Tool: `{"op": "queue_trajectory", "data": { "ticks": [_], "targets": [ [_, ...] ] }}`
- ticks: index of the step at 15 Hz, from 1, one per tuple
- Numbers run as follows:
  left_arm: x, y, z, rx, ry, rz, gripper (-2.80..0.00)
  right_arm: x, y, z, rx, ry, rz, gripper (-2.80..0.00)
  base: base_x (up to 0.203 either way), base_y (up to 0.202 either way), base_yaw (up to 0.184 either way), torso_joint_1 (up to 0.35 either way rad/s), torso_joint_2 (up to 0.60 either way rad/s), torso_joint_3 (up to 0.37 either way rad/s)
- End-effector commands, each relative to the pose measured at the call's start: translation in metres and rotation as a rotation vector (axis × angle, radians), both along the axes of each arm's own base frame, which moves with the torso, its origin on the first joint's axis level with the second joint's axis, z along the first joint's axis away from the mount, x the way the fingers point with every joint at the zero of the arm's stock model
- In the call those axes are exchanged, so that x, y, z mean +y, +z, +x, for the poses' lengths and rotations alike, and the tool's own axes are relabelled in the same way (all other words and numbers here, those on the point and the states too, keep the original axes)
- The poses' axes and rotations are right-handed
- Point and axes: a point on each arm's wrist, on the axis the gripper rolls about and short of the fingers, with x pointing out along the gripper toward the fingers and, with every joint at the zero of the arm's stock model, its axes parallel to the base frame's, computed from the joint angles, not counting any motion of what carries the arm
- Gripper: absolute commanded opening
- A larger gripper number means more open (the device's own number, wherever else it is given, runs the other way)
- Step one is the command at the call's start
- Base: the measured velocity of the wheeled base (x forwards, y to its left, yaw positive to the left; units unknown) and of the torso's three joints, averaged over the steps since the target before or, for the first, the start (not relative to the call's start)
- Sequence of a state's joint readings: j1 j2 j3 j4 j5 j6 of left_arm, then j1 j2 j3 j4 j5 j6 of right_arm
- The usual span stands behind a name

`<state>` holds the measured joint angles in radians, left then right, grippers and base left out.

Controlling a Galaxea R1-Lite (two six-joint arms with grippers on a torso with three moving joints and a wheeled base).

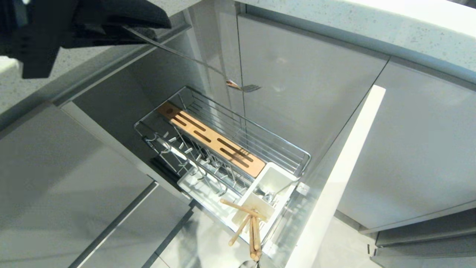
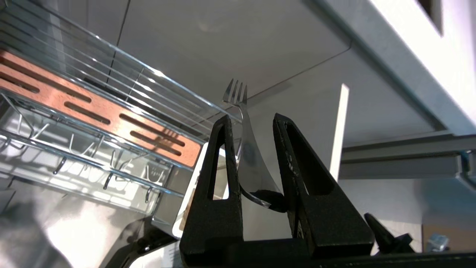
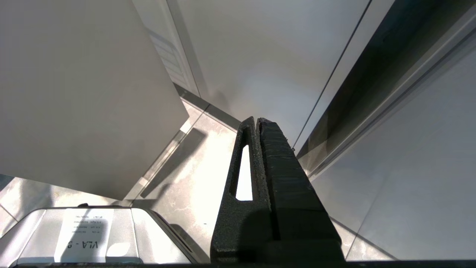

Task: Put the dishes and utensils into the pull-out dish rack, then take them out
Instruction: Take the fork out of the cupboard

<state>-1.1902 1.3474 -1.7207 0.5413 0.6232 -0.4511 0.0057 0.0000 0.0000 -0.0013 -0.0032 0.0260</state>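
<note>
One fork point(image 1: 243, 88) is pinched by its thin handle in my left gripper point(image 2: 251, 123); it hangs in the air above the far end of the pull-out dish rack point(image 1: 260, 136); I think I am still loading; next I must bring it down to the white utensil box point(image 1: 273, 182), beside the chopsticks point(image 1: 249, 229), and tip it in gently; my left wrist view shows the handle between my fingers point(image 2: 297, 163); the head view does too; my right gripper point(image 3: 257, 123) is squeezed closed on nothing, parked low by the floor.
</note>
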Motion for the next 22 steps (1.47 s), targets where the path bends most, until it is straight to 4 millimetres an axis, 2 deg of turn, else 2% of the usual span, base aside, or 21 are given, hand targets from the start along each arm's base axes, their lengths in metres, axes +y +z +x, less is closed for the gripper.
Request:
{"op": "queue_trajectory", "data": {
  "ticks": [1, 7, 10, 14, 17, 22],
  "targets": [
    [0.006, 0.008, -0.002, -0.008, 0.004, -0.018, -2.80, 0.000, 0.000, 0.000, 0.001, 0.001, 0.000, -2.80, 0.000, 0.000, 0.000, 0.000, 0.00, 0.000],
    [0.026, 0.035, -0.010, -0.083, 0.007, -0.068, -2.80, 0.000, 0.000, 0.000, 0.001, 0.001, 0.000, -2.80, 0.000, 0.000, 0.000, 0.000, 0.00, 0.000],
    [0.033, 0.039, -0.012, -0.108, 0.022, -0.070, -2.80, 0.000, 0.000, 0.000, 0.000, 0.001, 0.000, -2.80, 0.000, 0.000, 0.000, 0.000, 0.00, 0.000],
    [0.053, 0.045, -0.014, -0.150, 0.064, -0.074, -2.80, 0.000, 0.000, 0.000, 0.001, 0.002, 0.000, -2.80, 0.000, 0.000, 0.000, 0.000, 0.00, 0.000],
    [0.079, 0.053, -0.020, -0.198, 0.094, -0.117, -2.80, 0.000, 0.000, 0.000, 0.001, 0.001, 0.000, -2.80, 0.000, 0.000, 0.000, 0.000, 0.00, 0.000],
    [0.111, 0.062, -0.033, -0.297, 0.106, -0.143, -2.80, 0.000, 0.000, 0.000, 0.001, 0.001, 0.000, -2.80, 0.000, 0.000, 0.000, 0.000, 0.00, 0.000]
  ]
}}
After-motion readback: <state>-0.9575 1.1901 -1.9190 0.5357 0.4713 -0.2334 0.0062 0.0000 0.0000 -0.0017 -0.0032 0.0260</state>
